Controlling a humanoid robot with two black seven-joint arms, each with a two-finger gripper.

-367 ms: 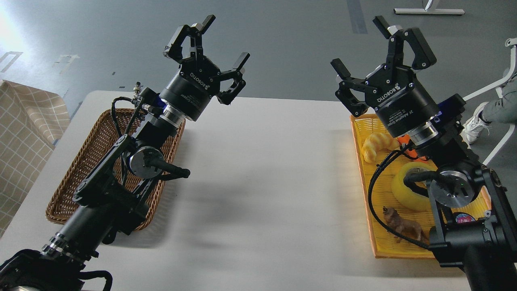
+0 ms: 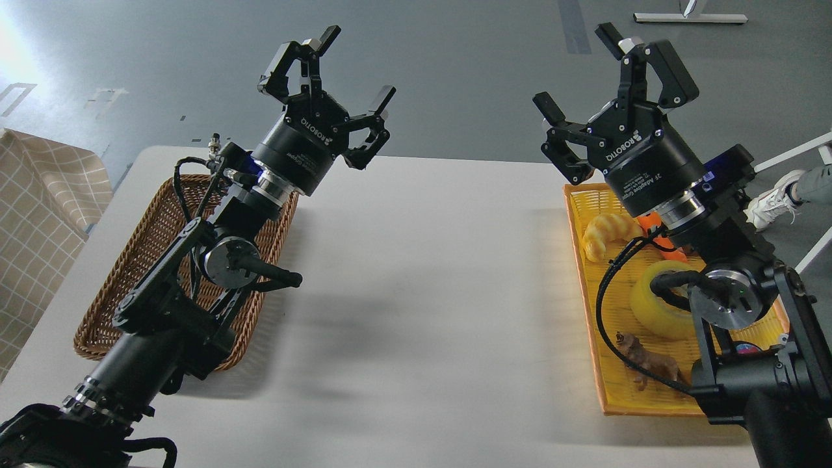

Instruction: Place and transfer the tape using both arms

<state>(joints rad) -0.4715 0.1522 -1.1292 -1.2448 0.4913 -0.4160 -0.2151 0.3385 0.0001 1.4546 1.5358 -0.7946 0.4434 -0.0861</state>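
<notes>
The tape [image 2: 653, 312], a translucent yellow roll with a pale core, lies in the yellow tray [image 2: 588, 286] at the right, partly hidden behind my right arm's joint disc. My right gripper [image 2: 578, 68] is open and empty, raised high above the tray's far end, well above the tape. My left gripper [image 2: 354, 65] is open and empty, raised above the far edge of the table, beyond the brown wicker basket [image 2: 140, 253]. My left arm crosses over the basket.
In the yellow tray lie a pale croissant toy [image 2: 608, 233], an orange item [image 2: 656, 234] and a brown animal figure [image 2: 643, 361]. A checked cloth [image 2: 39, 214] hangs at the left. A white table [image 2: 422, 299] spans the space between basket and tray.
</notes>
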